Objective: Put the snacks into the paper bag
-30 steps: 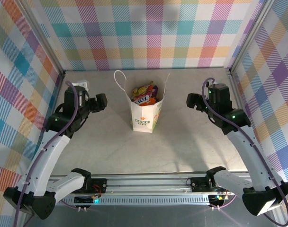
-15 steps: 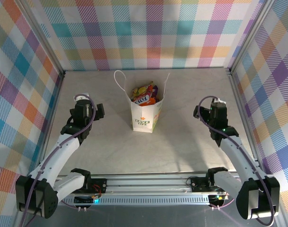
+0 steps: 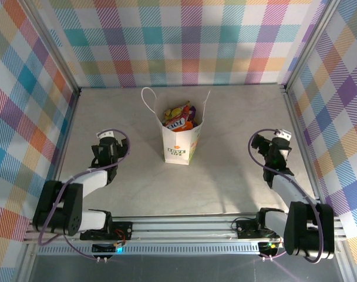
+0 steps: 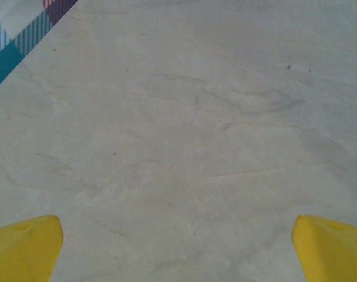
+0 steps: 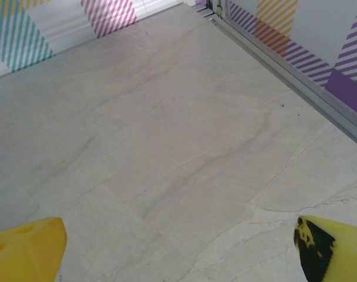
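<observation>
The paper bag (image 3: 180, 145), white with a green-orange print, stands upright in the middle of the table. Colourful snacks (image 3: 179, 117) fill its open top. My left gripper (image 3: 110, 148) hovers low over the table to the bag's left, well apart from it. In the left wrist view my left gripper (image 4: 178, 252) is open, its yellow fingertips (image 4: 26, 247) wide apart over bare table. My right gripper (image 3: 272, 148) hovers low to the bag's right. It is also open (image 5: 178, 249), with nothing between its yellow fingertips (image 5: 26, 247).
Plaid walls enclose the grey marbled table (image 3: 225, 182) on three sides. A metal rail (image 5: 296, 76) runs along the foot of the right wall. Both arm bases sit on the rail at the near edge (image 3: 184, 226).
Both arms have folded back toward the near edge and dropped low on either side of the bag. Both grippers stay open and empty. The bag has not moved.
</observation>
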You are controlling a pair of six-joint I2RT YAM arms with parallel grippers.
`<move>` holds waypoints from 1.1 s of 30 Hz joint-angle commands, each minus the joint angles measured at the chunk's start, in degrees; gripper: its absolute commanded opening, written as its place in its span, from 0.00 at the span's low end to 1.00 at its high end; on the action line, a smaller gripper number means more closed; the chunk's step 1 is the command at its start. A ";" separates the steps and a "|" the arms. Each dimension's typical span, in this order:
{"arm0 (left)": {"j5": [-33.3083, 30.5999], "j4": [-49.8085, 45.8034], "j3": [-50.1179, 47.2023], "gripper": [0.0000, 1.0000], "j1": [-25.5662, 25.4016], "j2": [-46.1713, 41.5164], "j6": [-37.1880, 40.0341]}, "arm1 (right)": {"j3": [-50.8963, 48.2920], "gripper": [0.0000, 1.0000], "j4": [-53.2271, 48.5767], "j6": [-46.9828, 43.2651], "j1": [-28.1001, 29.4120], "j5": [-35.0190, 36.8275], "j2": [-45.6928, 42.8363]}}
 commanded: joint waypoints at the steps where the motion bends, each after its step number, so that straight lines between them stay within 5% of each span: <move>1: 1.74 13.22 -0.01 1.00 0.40 5.08 1.25 | -0.12 0.99 5.99 -1.06 -0.79 -1.75 2.26; 13: 5.40 23.94 -1.89 1.00 1.05 13.05 2.22 | -4.23 0.99 26.03 -2.06 -2.58 -12.09 13.27; 23: 6.81 22.79 -1.04 1.00 1.52 13.29 2.22 | 1.30 0.99 25.03 -12.89 0.59 -27.45 21.00; 33: 6.78 22.70 -1.06 1.00 1.57 13.24 2.31 | 2.71 0.99 24.58 -13.62 3.70 -20.61 23.88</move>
